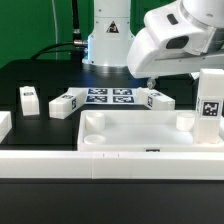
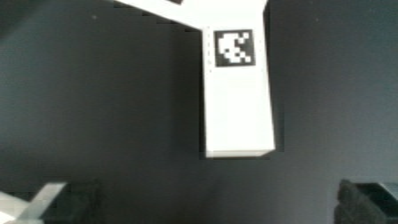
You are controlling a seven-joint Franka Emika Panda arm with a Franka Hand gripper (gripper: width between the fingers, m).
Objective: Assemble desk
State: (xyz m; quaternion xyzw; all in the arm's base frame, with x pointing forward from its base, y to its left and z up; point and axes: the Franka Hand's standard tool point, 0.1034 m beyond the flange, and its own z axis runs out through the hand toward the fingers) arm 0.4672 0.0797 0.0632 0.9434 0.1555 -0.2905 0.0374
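Observation:
The desk's white rimmed tabletop (image 1: 140, 135) lies in the foreground of the exterior view. One tagged leg (image 1: 210, 104) stands upright at its near corner on that view's right. Three more legs lie on the black table behind it: two toward that view's left (image 1: 30, 100) (image 1: 63, 104) and one beside the marker board (image 1: 157, 99). My gripper (image 1: 150, 80) hangs just above this last leg. In the wrist view that leg (image 2: 240, 95) lies lengthwise, tag up, ahead of my gripper (image 2: 205, 205). The fingertips (image 2: 45, 205) stand wide apart, open, with nothing between them.
The marker board (image 1: 110, 97) lies flat behind the tabletop, in front of the robot's base (image 1: 108, 40). A long white rail (image 1: 110, 165) runs across the front. A further white part (image 1: 3, 125) shows at the exterior view's left edge.

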